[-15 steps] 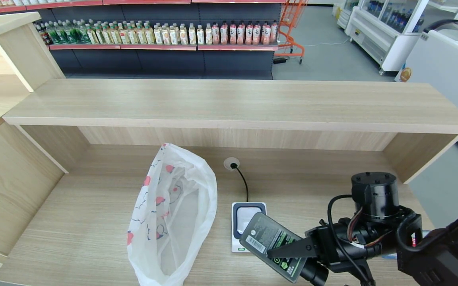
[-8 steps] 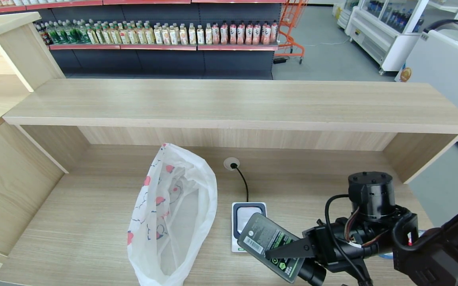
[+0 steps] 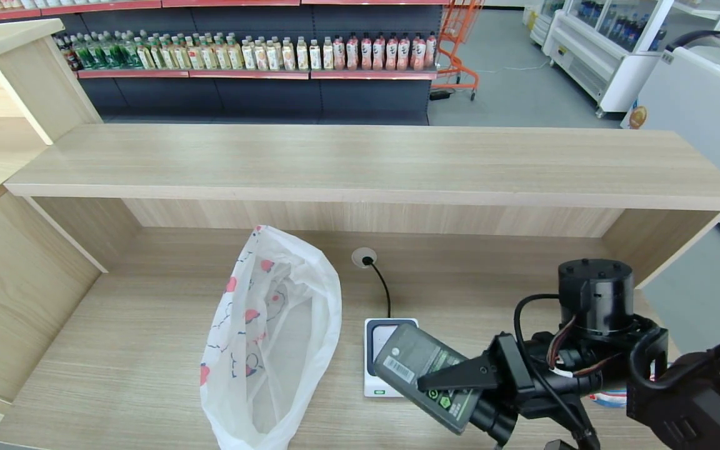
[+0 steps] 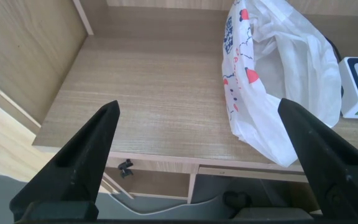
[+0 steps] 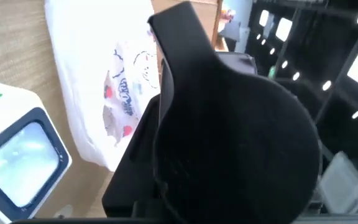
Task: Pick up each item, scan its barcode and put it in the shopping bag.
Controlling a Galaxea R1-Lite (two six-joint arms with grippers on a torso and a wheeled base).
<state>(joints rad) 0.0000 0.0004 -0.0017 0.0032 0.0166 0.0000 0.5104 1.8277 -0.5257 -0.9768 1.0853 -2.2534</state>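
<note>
Left gripper [image 4: 197,107] released, jaws spread wide above the desk [image 4: 154,106]. Shopping bag [image 3: 272,337] lies open at lower centre-left of the head view, scanner [image 3: 380,331] just to its right. Right gripper [image 3: 429,390] clamps a dark grey pack [image 3: 416,356], barcode facing up. The pack overlaps the scanner, probably held above it; contact unclear.

The shopping bag [image 3: 272,337] stands just beside the scanner [image 3: 379,340], with only a thin gap between them. Left of the bag the desk [image 3: 116,350] gives wide room, up to the side wall [image 3: 22,294].
</note>
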